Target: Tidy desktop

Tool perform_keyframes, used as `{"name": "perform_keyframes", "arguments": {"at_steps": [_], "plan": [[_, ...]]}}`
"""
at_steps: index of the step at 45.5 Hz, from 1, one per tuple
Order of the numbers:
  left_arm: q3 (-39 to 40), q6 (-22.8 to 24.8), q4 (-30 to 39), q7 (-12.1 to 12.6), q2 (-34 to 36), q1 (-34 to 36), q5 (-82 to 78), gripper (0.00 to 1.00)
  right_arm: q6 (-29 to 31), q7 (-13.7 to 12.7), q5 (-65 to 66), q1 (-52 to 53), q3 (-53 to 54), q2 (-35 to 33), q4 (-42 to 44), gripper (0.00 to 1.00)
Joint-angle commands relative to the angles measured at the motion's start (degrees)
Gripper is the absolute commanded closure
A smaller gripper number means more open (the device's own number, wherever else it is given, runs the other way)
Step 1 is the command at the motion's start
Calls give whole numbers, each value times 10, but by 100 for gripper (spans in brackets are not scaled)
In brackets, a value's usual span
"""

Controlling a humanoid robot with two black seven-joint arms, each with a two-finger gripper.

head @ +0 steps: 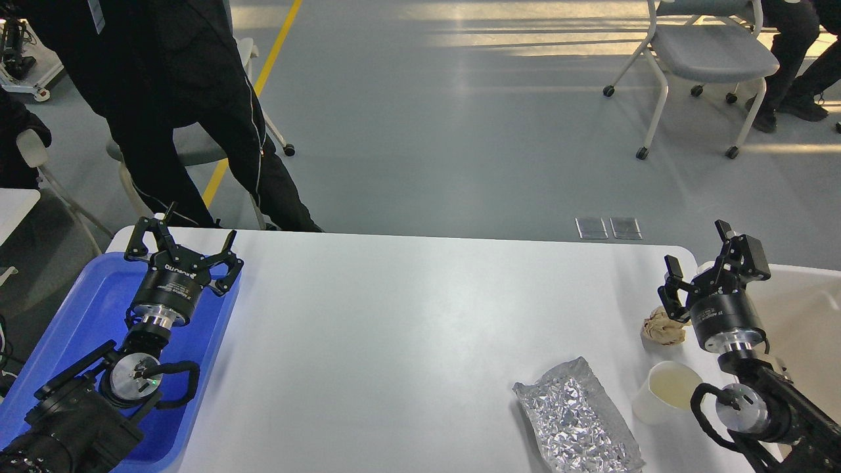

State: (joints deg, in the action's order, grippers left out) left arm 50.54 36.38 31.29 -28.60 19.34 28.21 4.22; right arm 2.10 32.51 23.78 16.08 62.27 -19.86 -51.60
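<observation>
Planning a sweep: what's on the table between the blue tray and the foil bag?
Nothing: the head view shows bare desktop between blue tray and foil bag.

Legible markings: almost none.

The left tool (182, 253) carries a short line of white lettering across the black body just below its finger linkage; the characters appear upside down from the head view and are too small and blurred to read with certainty. The right tool (713, 266) carries a small white label with several fine lines of print on the side of its black cylindrical body; the print is too small to read. A white tag (96, 14) hangs at the top left against the dark clothing of a standing person (177, 98); no characters on it can be made out.
</observation>
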Motion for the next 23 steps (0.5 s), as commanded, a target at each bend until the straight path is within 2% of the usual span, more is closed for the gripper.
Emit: {"name": "perform_keyframes", "arguments": {"at_steps": [1, 16, 23], "plan": [[-1, -2, 0, 2, 1, 1, 0, 0, 4, 3, 0, -13, 1, -4, -2, 0], [0, -2, 0, 0, 0, 1, 0, 0, 7, 2, 2, -9, -2, -5, -3, 0], [0, -2, 0, 0, 0, 1, 0, 0, 19, -31, -1, -1, -1, -8, -3, 0]]}}
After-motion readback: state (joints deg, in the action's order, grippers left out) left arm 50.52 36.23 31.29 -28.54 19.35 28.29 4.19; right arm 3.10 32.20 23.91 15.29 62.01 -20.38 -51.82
